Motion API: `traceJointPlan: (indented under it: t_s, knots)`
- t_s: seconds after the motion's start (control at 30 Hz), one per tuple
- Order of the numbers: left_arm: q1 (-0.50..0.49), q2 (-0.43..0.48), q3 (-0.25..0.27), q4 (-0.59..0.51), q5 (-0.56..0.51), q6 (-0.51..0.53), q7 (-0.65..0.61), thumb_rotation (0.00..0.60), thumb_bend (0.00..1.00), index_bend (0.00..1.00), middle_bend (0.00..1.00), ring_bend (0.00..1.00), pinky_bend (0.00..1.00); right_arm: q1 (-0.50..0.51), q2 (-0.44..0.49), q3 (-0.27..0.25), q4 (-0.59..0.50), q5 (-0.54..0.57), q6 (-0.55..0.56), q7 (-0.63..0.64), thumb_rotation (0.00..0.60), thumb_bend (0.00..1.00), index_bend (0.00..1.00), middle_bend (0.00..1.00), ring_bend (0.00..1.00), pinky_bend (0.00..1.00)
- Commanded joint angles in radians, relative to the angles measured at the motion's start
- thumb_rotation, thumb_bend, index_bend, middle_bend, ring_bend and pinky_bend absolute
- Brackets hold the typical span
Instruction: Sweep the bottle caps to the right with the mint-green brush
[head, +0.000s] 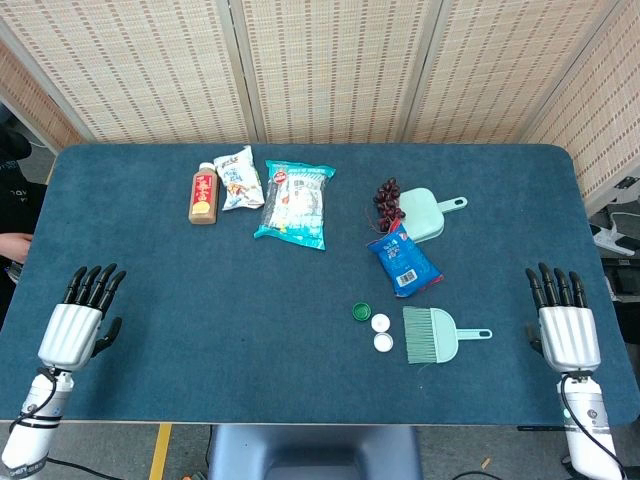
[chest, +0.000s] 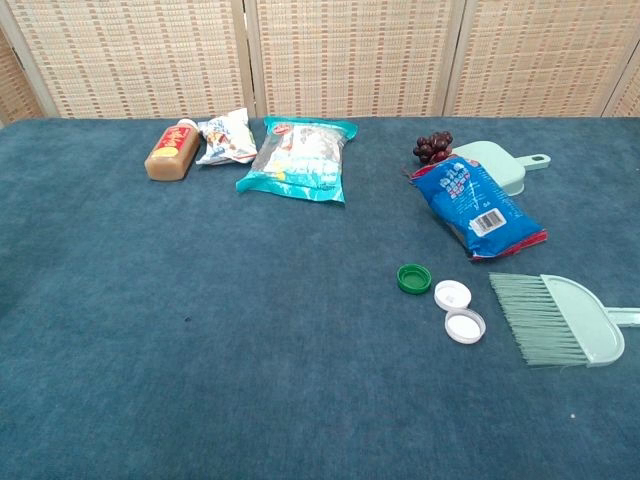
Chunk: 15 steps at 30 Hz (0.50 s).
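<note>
The mint-green brush (head: 436, 334) (chest: 560, 318) lies flat on the blue table, bristles pointing left, handle to the right. Just left of its bristles sit three bottle caps: a green cap (head: 361, 311) (chest: 413, 278) and two white caps (head: 380, 322) (chest: 452, 294), (head: 384, 342) (chest: 465, 326). My right hand (head: 567, 327) hovers above the table's right front, fingers extended and apart, holding nothing, well right of the brush handle. Far off at the left front, my left hand (head: 80, 320) is likewise open and empty. Neither hand shows in the chest view.
A mint-green dustpan (head: 426, 213) (chest: 495, 165) lies behind the brush, with grapes (head: 387, 201) (chest: 432, 147) and a blue snack packet (head: 404, 260) (chest: 478, 208) beside it. Further left are a teal snack bag (head: 293, 204) (chest: 298, 158), a small white packet (head: 239, 178) and a brown bottle (head: 203, 194) (chest: 170, 151).
</note>
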Motion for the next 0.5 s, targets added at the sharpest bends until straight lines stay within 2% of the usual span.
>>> traceJointPlan:
  t_s: [0.03, 0.33, 0.5]
  knots:
    - [-0.012, -0.010, -0.006, 0.002, -0.014, -0.031, 0.011, 0.600, 0.43, 0.00, 0.00, 0.00, 0.01, 0.006, 0.000, 0.003, 0.002, -0.001, -0.019, -0.010, 0.600, 0.23, 0.00, 0.00, 0.00, 0.00]
    - [-0.027, -0.043, -0.002, 0.023, -0.011, -0.055, 0.031, 0.600, 0.43, 0.00, 0.00, 0.00, 0.01, 0.027, -0.009, -0.032, 0.023, -0.021, -0.126, -0.029, 0.600, 0.22, 0.00, 0.02, 0.00, 0.00]
    - [-0.029, -0.040, 0.002, 0.027, -0.014, -0.067, 0.020, 0.600, 0.43, 0.00, 0.00, 0.00, 0.01, 0.039, -0.051, -0.043, 0.057, -0.037, -0.159, -0.066, 0.600, 0.23, 0.14, 0.18, 0.00, 0.00]
